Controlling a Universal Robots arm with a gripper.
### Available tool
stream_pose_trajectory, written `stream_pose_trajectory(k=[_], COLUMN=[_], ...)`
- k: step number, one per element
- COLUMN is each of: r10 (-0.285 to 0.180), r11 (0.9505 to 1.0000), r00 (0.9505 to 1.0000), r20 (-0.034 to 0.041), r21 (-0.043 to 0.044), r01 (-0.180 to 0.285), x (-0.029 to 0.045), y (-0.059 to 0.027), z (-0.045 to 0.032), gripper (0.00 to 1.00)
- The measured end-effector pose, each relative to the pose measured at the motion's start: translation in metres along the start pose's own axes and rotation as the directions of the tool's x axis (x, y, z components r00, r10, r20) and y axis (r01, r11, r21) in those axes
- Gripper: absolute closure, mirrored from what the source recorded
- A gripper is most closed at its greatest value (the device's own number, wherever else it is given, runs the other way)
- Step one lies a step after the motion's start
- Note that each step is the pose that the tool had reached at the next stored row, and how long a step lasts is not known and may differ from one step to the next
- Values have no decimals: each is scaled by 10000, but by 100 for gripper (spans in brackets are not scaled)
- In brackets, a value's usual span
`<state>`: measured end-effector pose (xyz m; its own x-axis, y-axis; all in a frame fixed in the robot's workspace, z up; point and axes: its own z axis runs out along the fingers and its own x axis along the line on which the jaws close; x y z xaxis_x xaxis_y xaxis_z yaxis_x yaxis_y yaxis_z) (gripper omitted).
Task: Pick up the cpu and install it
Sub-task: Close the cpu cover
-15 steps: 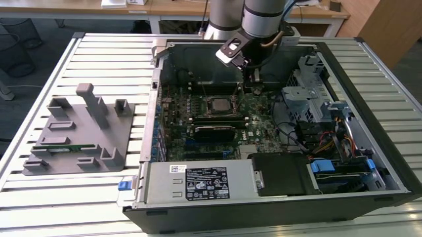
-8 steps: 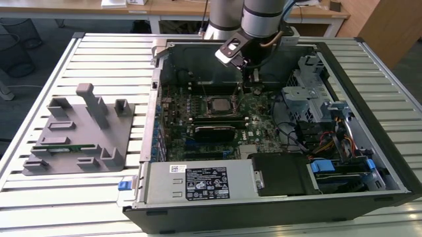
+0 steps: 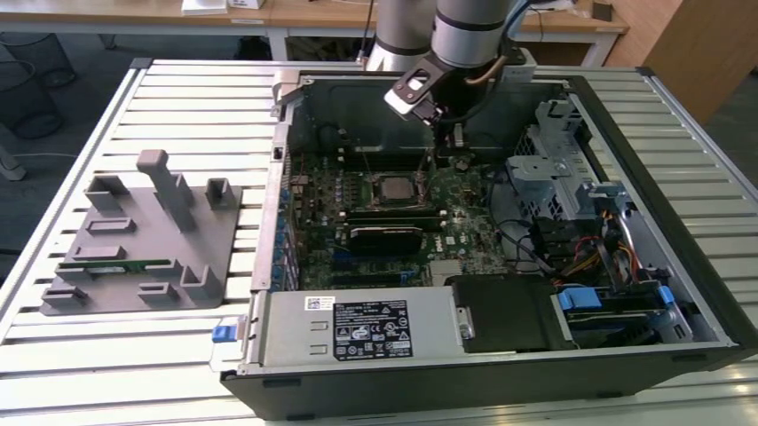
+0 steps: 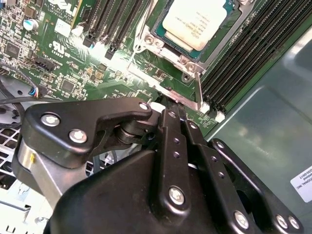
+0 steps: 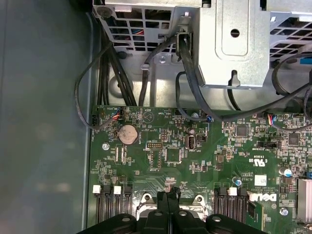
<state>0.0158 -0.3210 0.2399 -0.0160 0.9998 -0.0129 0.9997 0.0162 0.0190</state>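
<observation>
In the socket (image 4: 181,59) at the middle of the motherboard (image 5: 165,156) sits the cpu (image 4: 195,22), silver top up, flat, with the socket's metal frame around its edges. In the exterior view the cpu (image 3: 392,188) is inside the open computer case (image 3: 698,293). I cannot tell whether the frame is latched.

The gripper (image 4: 168,108) hangs just beside the socket, off one edge, not touching the cpu. Its fingers are pressed together, with nothing visible between them. The tips are close over a thin metal lever (image 4: 197,90) that runs along the socket's side; I cannot tell whether they touch it. In the first wrist view the gripper (image 5: 169,192) points down at the board, tips together. In the exterior view the gripper (image 3: 455,140) is on the right side of the socket, low inside the case.

Black memory slots (image 4: 243,53) flank the socket. A coin battery (image 5: 128,132) lies on the board beyond the socket, and past it is a metal drive cage (image 5: 234,44) with black cables.

Well apart from the socket, outside the case on the exterior view's left, a grey holder (image 3: 142,240) lies on the slatted table (image 3: 177,106), with a green memory stick (image 3: 119,264) in it.
</observation>
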Motion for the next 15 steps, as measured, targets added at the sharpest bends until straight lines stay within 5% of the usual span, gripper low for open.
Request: stream_pose_trajectory(k=[15], r10=[-1], r11=[10000], r00=[10000], r20=[-1], r21=[-1], r01=[1], x=[-53], y=[-72], z=[10], gripper=[89])
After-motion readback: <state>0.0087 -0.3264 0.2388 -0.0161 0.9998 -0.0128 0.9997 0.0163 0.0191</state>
